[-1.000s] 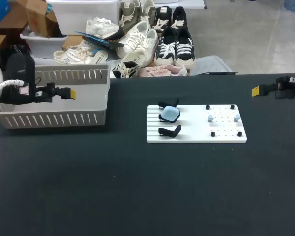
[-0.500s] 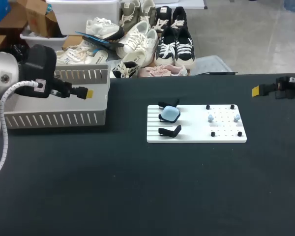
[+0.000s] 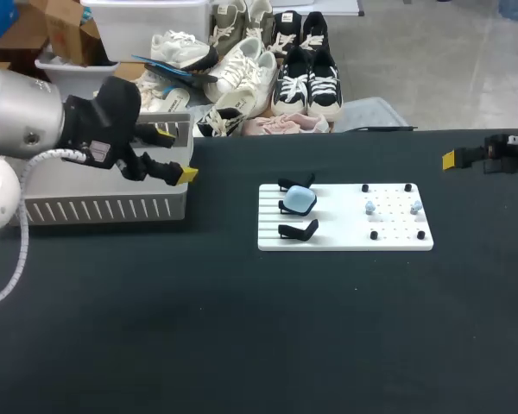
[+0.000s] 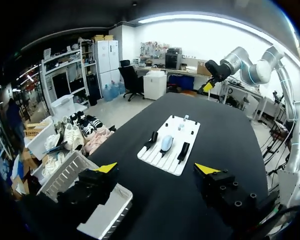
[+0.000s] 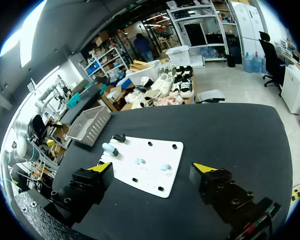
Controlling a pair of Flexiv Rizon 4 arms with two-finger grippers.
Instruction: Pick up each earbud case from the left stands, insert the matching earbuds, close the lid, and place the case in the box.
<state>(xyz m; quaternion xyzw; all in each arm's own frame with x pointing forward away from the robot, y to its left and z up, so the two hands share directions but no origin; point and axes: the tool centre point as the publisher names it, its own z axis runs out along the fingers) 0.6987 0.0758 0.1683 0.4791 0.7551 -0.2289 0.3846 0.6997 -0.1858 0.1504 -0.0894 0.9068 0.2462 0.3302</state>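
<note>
A white board lies mid-table with black stands on its left part. A light blue earbud case rests on the middle stand; the stands on either side of it hold nothing. Two pale blue earbuds sit among black pegs on the board's right part. My left gripper hangs open at the box's right end, left of the board. Ahead of its open fingers, the left wrist view shows the case. My right gripper is open near the table's right edge, well away from the board.
A white slatted box stands at the table's back left, partly under my left arm. In the right wrist view the box lies beyond the board. Black tabletop stretches in front of the board.
My left arm has swung rightward from over the box's left part to its right end, nearer the board. The right arm has kept still.
</note>
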